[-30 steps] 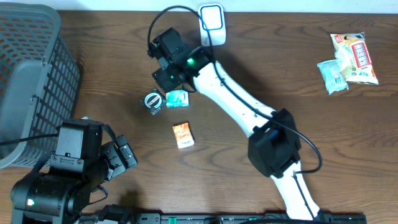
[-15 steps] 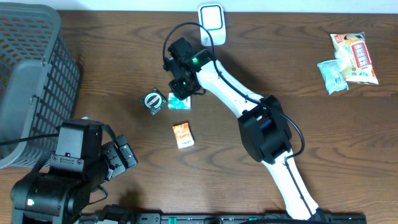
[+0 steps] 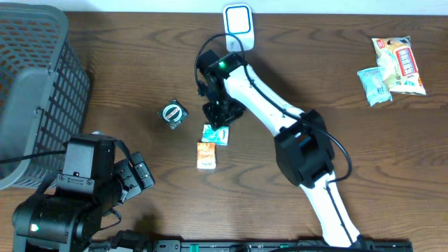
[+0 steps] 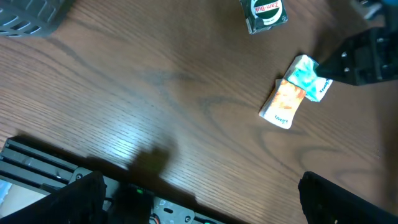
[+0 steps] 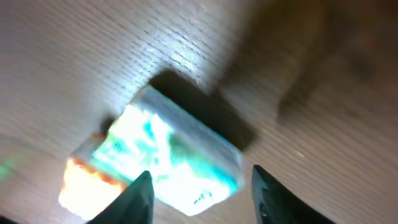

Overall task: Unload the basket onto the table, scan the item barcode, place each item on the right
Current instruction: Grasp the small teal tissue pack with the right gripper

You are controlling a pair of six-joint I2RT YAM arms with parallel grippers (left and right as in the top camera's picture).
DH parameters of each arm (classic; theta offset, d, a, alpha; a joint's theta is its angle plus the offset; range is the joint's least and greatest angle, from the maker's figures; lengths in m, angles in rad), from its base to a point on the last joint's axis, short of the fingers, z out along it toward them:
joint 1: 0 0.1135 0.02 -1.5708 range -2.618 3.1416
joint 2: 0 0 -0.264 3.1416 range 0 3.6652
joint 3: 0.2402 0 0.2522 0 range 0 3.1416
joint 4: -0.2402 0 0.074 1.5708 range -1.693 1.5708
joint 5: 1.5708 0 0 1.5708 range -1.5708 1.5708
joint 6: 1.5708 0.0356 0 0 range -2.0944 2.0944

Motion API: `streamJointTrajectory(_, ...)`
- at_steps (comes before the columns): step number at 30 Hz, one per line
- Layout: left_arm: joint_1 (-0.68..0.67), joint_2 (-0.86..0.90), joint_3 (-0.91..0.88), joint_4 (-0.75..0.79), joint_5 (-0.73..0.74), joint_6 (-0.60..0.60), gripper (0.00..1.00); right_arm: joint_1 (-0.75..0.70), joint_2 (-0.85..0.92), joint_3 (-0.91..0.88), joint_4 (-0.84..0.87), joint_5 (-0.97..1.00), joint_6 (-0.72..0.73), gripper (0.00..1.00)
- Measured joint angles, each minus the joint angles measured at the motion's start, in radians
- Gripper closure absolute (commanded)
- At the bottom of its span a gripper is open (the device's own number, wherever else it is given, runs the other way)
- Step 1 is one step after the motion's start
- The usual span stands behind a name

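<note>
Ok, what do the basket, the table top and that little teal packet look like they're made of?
Basket: likely grey plastic, matte, moulded as an open grid. Table top: dark wood or wood-look laminate, the grain shows with a slight sheen; which is unclear. Teal packet: probably glossy printed film or card, since it glares bright in the right wrist view.

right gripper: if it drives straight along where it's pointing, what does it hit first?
The teal packet: it lies straight ahead of the right gripper, framed by its fingers, with one end against the orange packet. It may already be touching; depth is unclear.
</note>
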Motion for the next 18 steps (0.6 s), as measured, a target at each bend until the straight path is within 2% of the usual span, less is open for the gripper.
streamJointTrajectory(2,0.000,0.000,0.000,0.000,0.000,0.000,0.03,0.000,-0.032,0.000,0.010,0.014,-0.008,0.40)
streamJointTrajectory(6,0.000,0.000,0.000,0.000,0.000,0.000,0.03,0.000,-0.083,0.000,0.012,0.021,-0.082,0.43)
streamJointTrajectory(10,0.000,0.000,0.000,0.000,0.000,0.000,0.02,0.000,-0.080,0.000,0.005,0.006,-0.198,0.46)
streamJointTrajectory(18,0.000,0.000,0.000,0.000,0.000,0.000,0.02,0.000,-0.067,-0.016,-0.007,-0.069,-0.362,0.46)
